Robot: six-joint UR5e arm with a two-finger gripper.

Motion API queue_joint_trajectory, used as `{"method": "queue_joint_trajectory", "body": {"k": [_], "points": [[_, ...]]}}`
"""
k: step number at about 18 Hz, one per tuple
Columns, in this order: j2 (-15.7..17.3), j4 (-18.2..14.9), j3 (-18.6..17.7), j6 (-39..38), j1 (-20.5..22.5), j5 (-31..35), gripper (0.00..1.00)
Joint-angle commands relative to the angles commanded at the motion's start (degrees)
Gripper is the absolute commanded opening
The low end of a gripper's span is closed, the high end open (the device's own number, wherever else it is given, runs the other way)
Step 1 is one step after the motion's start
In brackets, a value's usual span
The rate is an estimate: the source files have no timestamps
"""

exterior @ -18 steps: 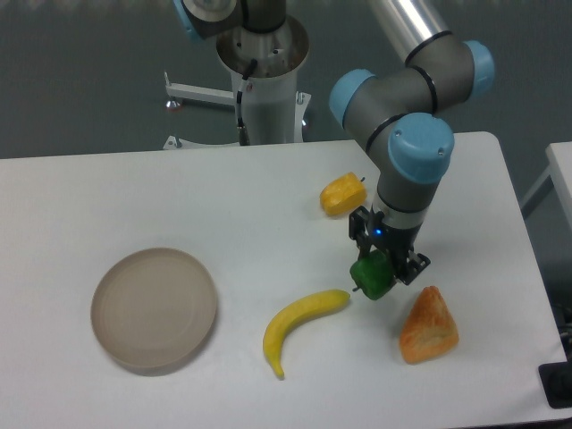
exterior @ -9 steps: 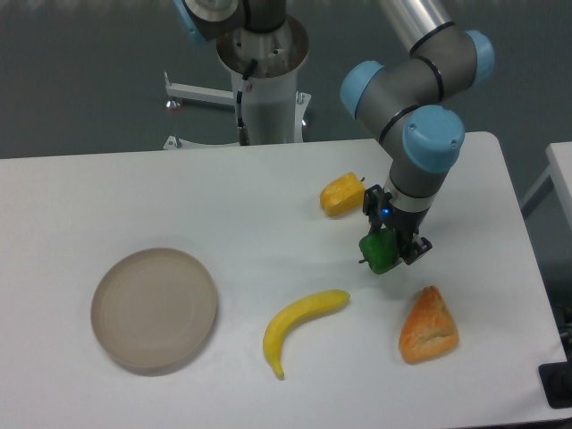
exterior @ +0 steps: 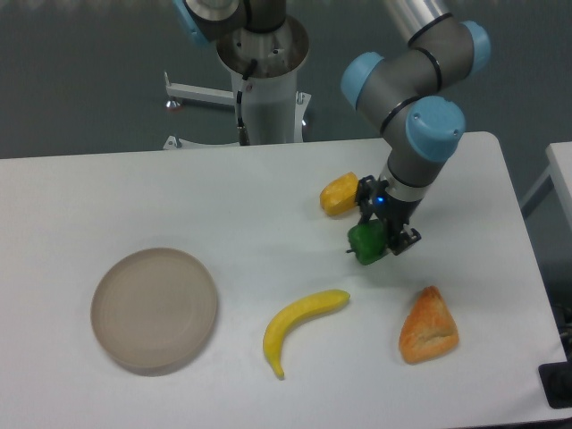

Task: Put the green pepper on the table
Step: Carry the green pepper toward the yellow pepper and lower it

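The gripper (exterior: 375, 239) is clamping the green pepper (exterior: 365, 243) well above the table (exterior: 223, 206), near and right of the yellow pepper (exterior: 340, 194), far from the banana (exterior: 299, 326) and pastry (exterior: 428, 326).

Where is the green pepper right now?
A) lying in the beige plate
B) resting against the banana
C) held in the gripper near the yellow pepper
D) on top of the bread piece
C: the green pepper sits between the gripper fingers, just below the yellow pepper, apart from the banana.
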Motion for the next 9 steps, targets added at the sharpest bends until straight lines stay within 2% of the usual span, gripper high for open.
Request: {"method": "queue_joint_trajectory", "body": {"k": [3, 6, 9], "points": [[0.8, 0.9, -2.2, -1.6, -1.8, 0.1, 0.26], [0.1, 3.9, -2.7, -6.4, -4.7, 0.3, 0.26], [0.1, 4.5, -4.1, -7.0, -4.7, 0.2, 0.26]]}}
